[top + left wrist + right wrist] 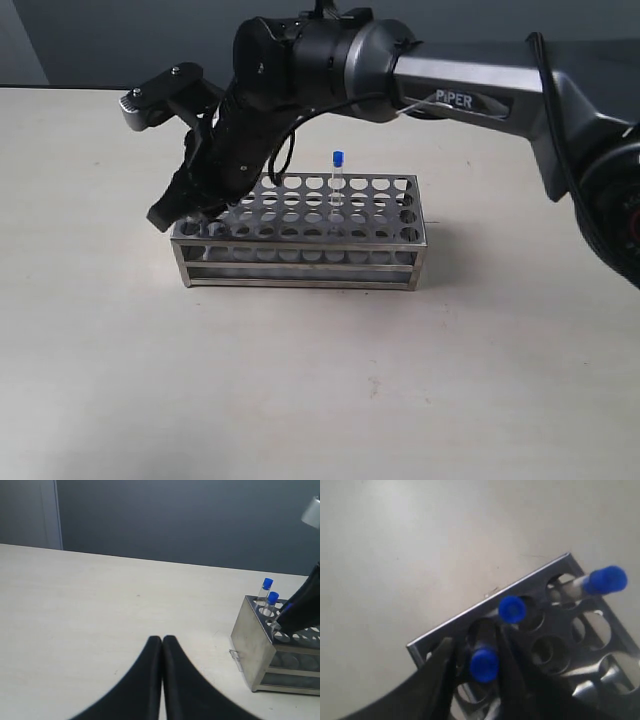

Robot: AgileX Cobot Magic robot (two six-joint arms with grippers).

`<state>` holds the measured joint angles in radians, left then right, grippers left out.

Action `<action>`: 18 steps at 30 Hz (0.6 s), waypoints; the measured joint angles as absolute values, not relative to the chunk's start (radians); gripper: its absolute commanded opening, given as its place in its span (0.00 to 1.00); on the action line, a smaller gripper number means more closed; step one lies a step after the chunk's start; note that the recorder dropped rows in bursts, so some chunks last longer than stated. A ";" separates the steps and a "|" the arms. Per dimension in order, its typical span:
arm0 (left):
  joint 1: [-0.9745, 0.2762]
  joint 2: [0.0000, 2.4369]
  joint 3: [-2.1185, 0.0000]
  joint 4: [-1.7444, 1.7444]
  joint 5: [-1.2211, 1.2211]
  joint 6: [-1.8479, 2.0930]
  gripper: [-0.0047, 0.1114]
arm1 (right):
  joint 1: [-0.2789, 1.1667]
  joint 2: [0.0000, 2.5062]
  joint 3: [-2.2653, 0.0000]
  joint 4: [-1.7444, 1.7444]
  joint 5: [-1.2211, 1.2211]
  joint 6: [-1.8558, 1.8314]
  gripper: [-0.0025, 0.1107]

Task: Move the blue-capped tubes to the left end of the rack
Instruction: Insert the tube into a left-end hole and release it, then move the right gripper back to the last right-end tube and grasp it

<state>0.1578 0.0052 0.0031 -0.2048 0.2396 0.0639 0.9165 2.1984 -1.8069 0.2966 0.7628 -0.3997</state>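
Between the right fingers sits the blue cap of one blue-capped tube. The fingers are opening on both sides of it, and they seem to let it go. This tube is upright, so its long axis points straight down, directly above the corner holes at the left end of the rack. Whether its lower end has entered a hole I cannot tell, because the fingers hide it.

Just beside it, a second tube stands in a hole on the same end, and a third tube stands a little further along the edge. The fourth tube stands alone near the middle of the rack, toward the back rows, well apart from the others.

I judge that the coming move is to let go of the tube and lift the gripper away.

The right arm reaches across and is clearly the nearer one. The left fingers are pressed together with nothing between them, above the bare bench, well apart from the end of the rack.
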 measured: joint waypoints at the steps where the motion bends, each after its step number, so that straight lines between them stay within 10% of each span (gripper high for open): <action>1: 0.158 0.005 0.003 -0.205 0.240 0.064 0.05 | 0.916 2.198 -1.807 0.297 0.780 -0.389 0.42; 18: 0.158 0.005 0.003 -0.205 0.240 0.064 0.05 | 0.918 1.992 -1.807 0.245 0.919 -0.315 0.42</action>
<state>0.1578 0.0052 0.0031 -0.2048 0.2396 0.0639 0.9182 1.9924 -1.8069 0.2453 0.9188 -0.3149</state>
